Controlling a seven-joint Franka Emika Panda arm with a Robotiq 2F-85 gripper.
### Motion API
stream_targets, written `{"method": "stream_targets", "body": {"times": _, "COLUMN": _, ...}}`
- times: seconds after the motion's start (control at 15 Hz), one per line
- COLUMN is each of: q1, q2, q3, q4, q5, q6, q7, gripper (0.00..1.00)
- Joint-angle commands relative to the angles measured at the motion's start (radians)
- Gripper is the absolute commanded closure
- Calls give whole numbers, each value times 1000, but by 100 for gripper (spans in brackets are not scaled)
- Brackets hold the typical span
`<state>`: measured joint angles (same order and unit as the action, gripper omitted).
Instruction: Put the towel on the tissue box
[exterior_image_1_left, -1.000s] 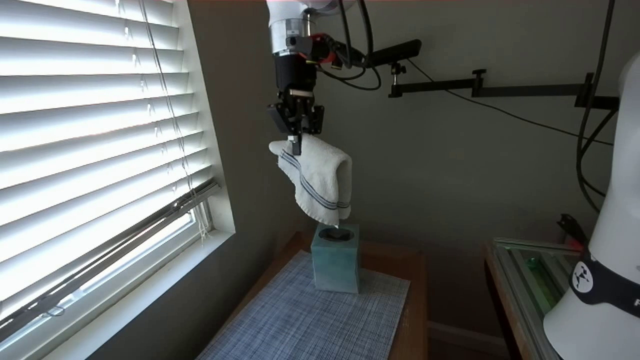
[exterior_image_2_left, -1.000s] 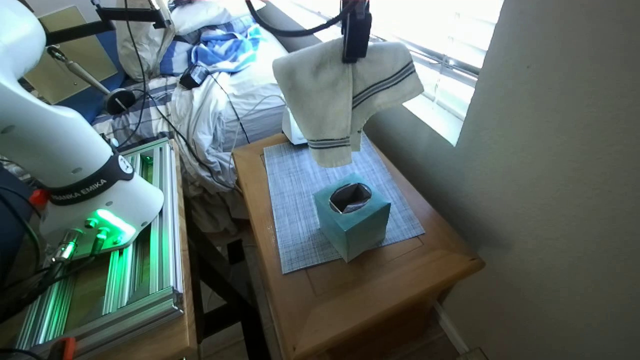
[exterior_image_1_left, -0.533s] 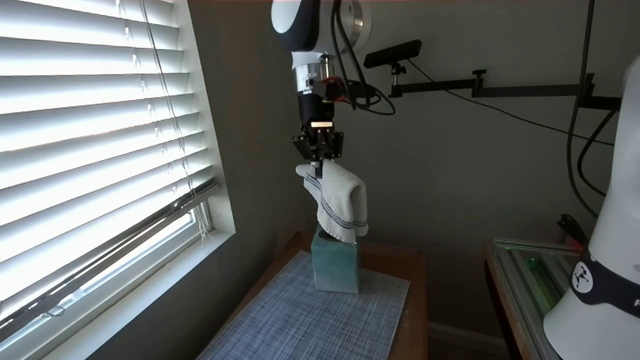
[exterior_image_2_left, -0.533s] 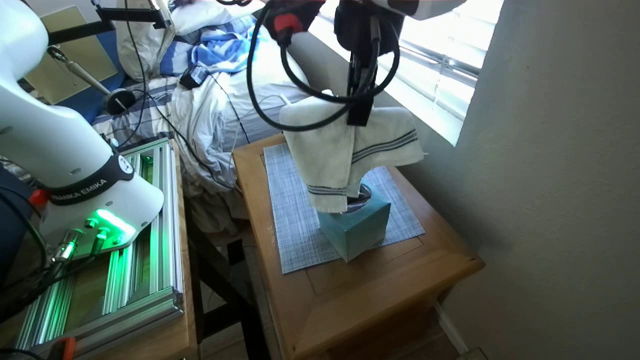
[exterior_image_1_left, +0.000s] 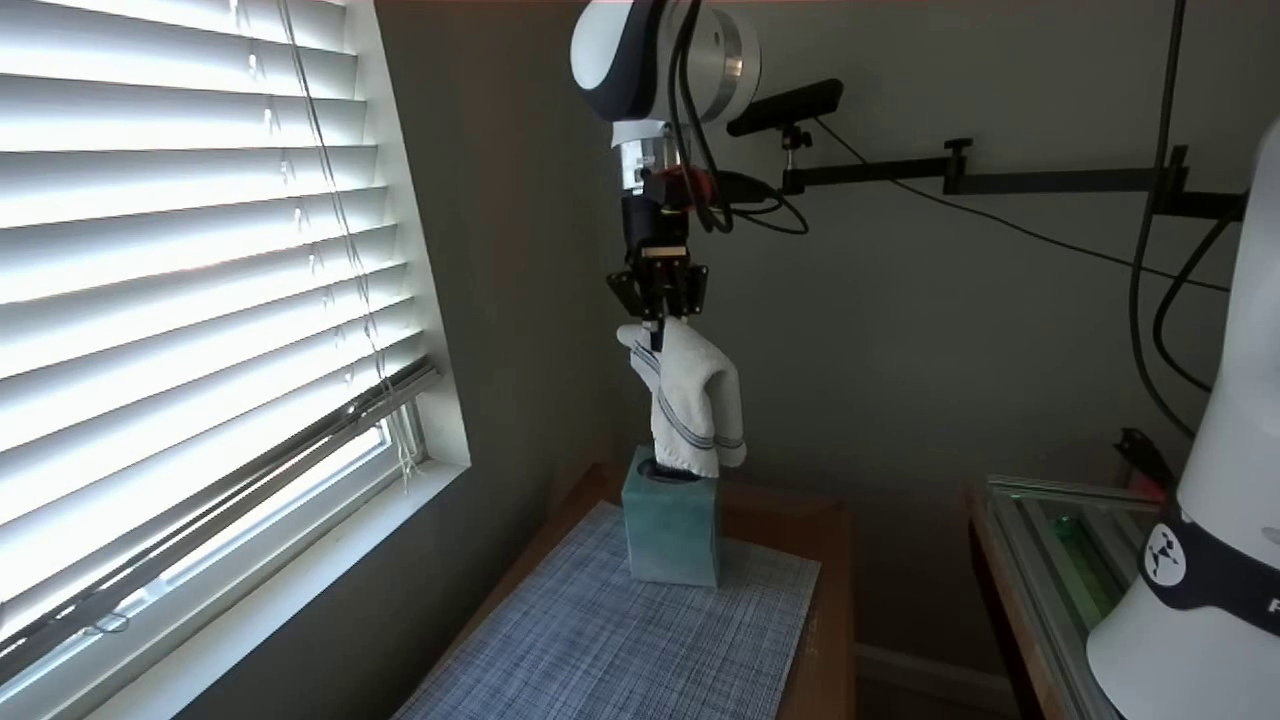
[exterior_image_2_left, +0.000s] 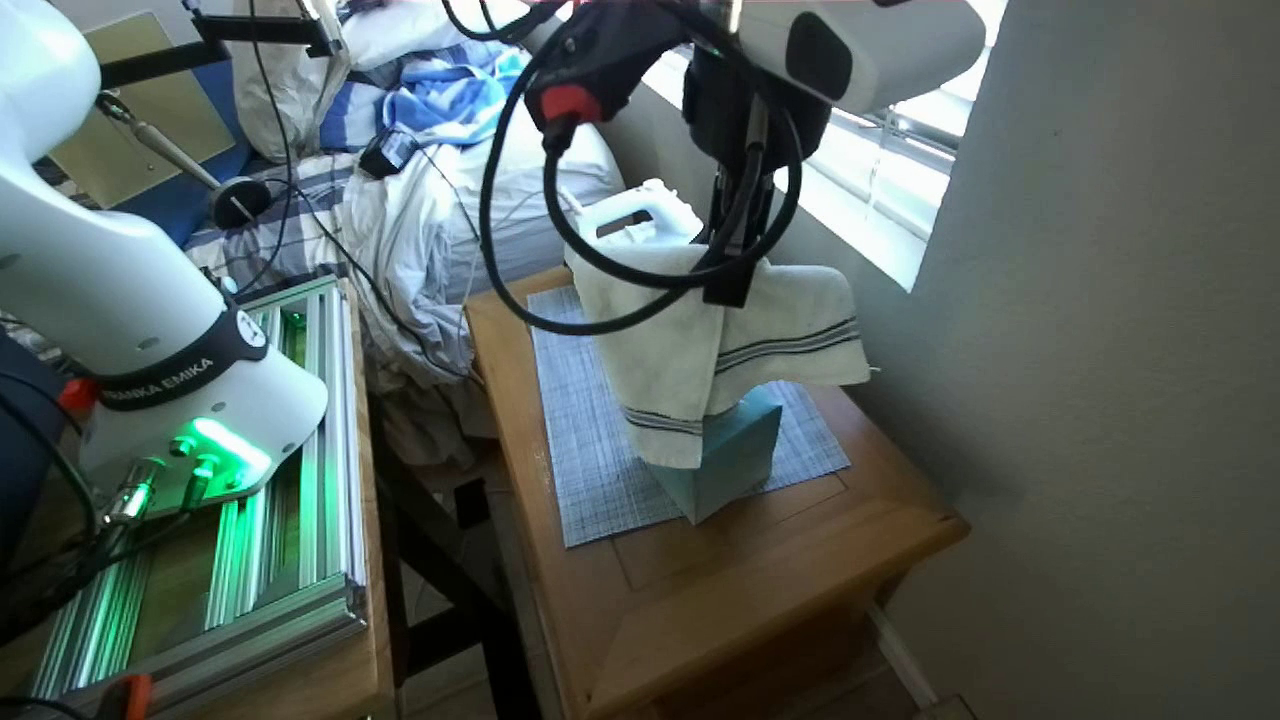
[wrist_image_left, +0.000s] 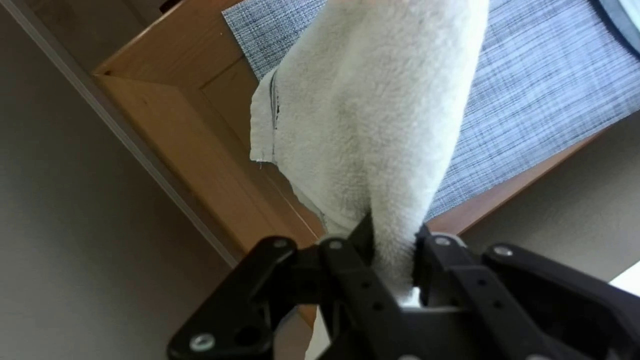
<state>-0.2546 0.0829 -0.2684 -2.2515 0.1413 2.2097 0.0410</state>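
While the hand (wrist_image_left: 394, 240) pinches the towel (wrist_image_left: 370, 115), both exterior views alone reveal the tissue box (exterior_image_1_left: 670, 537).

"Can you read any lettering?"

"Yes: white block capitals (exterior_image_2_left: 160, 379) on the black curved band (exterior_image_2_left: 185, 360) around the smooth, white, rounded robot-arm base (exterior_image_2_left: 235, 405). In an exterior view they lie left of the gripper (exterior_image_2_left: 727, 292) and a little lower, well apart. 'EMIKA' is clear; the word before it ends in 'ANKA', its start curving out of sight."

"Any sign there?"

"A round white emblem (exterior_image_2_left: 251, 328) on the same band, nearer the gripper. In an exterior view that emblem (exterior_image_1_left: 1165, 555), with dark linked lines, lies right of the gripper and lower, beside what looks like a white letter F (exterior_image_1_left: 1273, 605) cut by the edge."
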Motion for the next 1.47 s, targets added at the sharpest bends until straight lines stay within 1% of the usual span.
{"method": "stream_targets", "body": {"times": 0.0, "q1": -14, "q2": -55, "q3": -19, "q4": -3, "q5": -61, "q6": 12, "q7": 68, "gripper": 97}}
{"method": "stream_targets", "body": {"times": 0.07, "q1": -14, "q2": -61, "q3": -21, "q4": -5, "q5": -77, "q6": 15, "q7": 80, "gripper": 97}}
{"method": "stream_targets", "body": {"times": 0.33, "q1": -5, "q2": -55, "q3": -18, "q4": -26, "q5": -232, "q6": 12, "q7": 188, "gripper": 97}}
{"method": "stream_targets", "body": {"times": 0.53, "q1": 0, "q2": -43, "q3": -13, "q4": -58, "q5": -306, "q6": -3, "q7": 225, "gripper": 97}}
{"method": "stream_targets", "body": {"times": 0.67, "q1": 7, "q2": -39, "q3": -5, "q4": -83, "q5": -317, "q6": -15, "q7": 217, "gripper": 97}}
{"method": "stream_targets", "body": {"times": 0.73, "q1": 12, "q2": -35, "q3": 2, "q4": -99, "q5": -304, "q6": -16, "q7": 199, "gripper": 97}}
{"method": "stream_targets", "body": {"times": 0.87, "q1": 26, "q2": -22, "q3": 22, "q4": -132, "q5": -278, "q6": 16, "q7": 185, "gripper": 97}}
{"method": "stream_targets", "body": {"times": 1.13, "q1": 59, "q2": 31, "q3": 57, "q4": -161, "q5": -255, "q6": 92, "q7": 201, "gripper": 97}}
{"method": "stream_targets", "body": {"times": 1.27, "q1": 74, "q2": 63, "q3": 68, "q4": -164, "q5": -253, "q6": 156, "q7": 229, "gripper": 97}}
{"method": "stream_targets", "body": {"times": 1.33, "q1": 82, "q2": 80, "q3": 67, "q4": -161, "q5": -259, "q6": 188, "q7": 272, "gripper": 97}}
{"method": "stream_targets", "body": {"times": 1.4, "q1": 89, "q2": 92, "q3": 67, "q4": -157, "q5": -257, "q6": 199, "q7": 293, "gripper": 97}}
